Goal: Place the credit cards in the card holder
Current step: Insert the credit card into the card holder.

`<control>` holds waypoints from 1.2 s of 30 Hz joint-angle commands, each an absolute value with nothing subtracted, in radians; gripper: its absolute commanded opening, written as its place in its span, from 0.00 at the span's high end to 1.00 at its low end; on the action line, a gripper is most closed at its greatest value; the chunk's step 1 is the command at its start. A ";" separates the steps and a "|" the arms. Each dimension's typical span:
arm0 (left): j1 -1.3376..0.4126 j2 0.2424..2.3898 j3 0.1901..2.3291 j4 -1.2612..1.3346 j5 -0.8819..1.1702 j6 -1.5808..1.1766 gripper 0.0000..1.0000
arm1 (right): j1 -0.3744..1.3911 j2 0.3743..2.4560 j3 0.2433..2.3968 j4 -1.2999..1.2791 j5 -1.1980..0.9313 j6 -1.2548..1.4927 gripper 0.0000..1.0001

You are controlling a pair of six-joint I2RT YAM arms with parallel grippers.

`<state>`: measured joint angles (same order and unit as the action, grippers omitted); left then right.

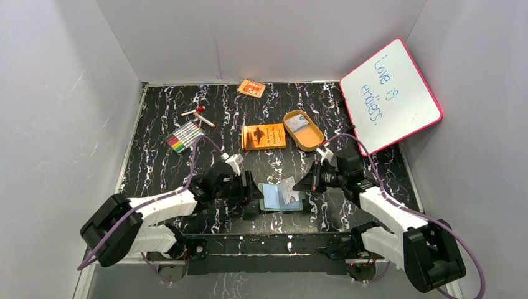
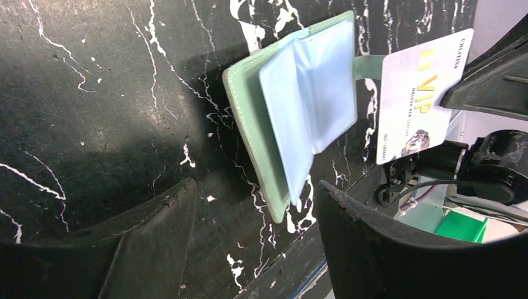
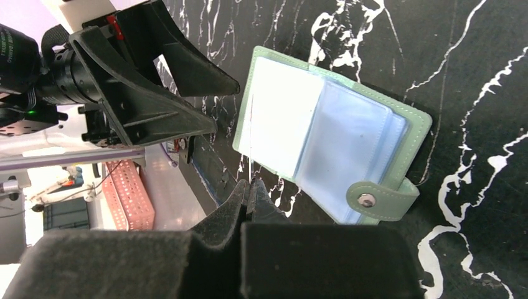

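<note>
**A:** From above, the card holder (image 1: 274,200) lies open on the marble table (image 1: 162,168), between the left gripper (image 1: 252,190) and the right gripper (image 1: 306,182).

**B:** In the left wrist view, its jaws stand wide with nothing inside. The VIP card (image 2: 420,93) hangs beside the holder's tab.

**A:** In the right wrist view, the jaws are closed on that card, seen edge-on at the holder's rim.

**B:** I think nothing pins the holder, so a pushing card may slide it or flip the leaves

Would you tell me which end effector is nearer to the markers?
Left. The left end effector sits front-right of the markers; the right end effector is farther right, past the card holder.
</note>
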<state>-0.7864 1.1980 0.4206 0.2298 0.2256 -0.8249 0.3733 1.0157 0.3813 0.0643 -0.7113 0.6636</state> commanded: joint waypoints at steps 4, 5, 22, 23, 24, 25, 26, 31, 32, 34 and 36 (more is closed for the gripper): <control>-0.781 1.293 0.441 0.295 0.252 -0.828 0.40 | 0.370 1.106 0.357 0.230 -0.689 0.711 1.00; -0.781 1.299 0.437 0.301 0.252 -0.829 0.41 | 0.370 1.120 0.353 0.243 -0.691 0.714 1.00; -0.781 1.362 0.413 0.377 0.268 -0.839 0.76 | 0.398 1.256 0.329 0.331 -0.667 0.734 1.00; -0.781 1.363 0.413 0.377 0.268 -0.839 0.77 | 0.400 1.262 0.330 0.333 -0.663 0.735 1.00; -0.781 1.364 0.414 0.377 0.267 -0.839 0.78 | 0.405 1.268 0.330 0.335 -0.659 0.737 1.00; -0.781 1.365 0.414 0.377 0.267 -0.838 0.79 | 0.408 1.274 0.330 0.341 -0.656 0.737 1.00; -0.781 1.366 0.414 0.378 0.268 -0.836 0.80 | 0.413 1.280 0.332 0.342 -0.650 0.738 1.00; -0.781 1.386 0.420 0.385 0.277 -0.834 0.87 | 0.434 1.311 0.337 0.353 -0.625 0.749 1.00; -0.781 1.389 0.420 0.389 0.281 -0.834 0.88 | 0.438 1.314 0.337 0.355 -0.621 0.752 1.00; -0.781 1.392 0.420 0.393 0.285 -0.834 0.90 | 0.444 1.318 0.336 0.359 -0.611 0.758 1.00; -0.781 1.393 0.420 0.394 0.286 -0.834 0.92 | 0.450 1.322 0.336 0.359 -0.603 0.762 1.00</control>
<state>-0.7853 1.3899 0.4194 0.3679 0.2646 -0.8413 0.4362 1.3186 0.3344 0.3019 -0.6247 0.7513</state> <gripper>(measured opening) 0.099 0.011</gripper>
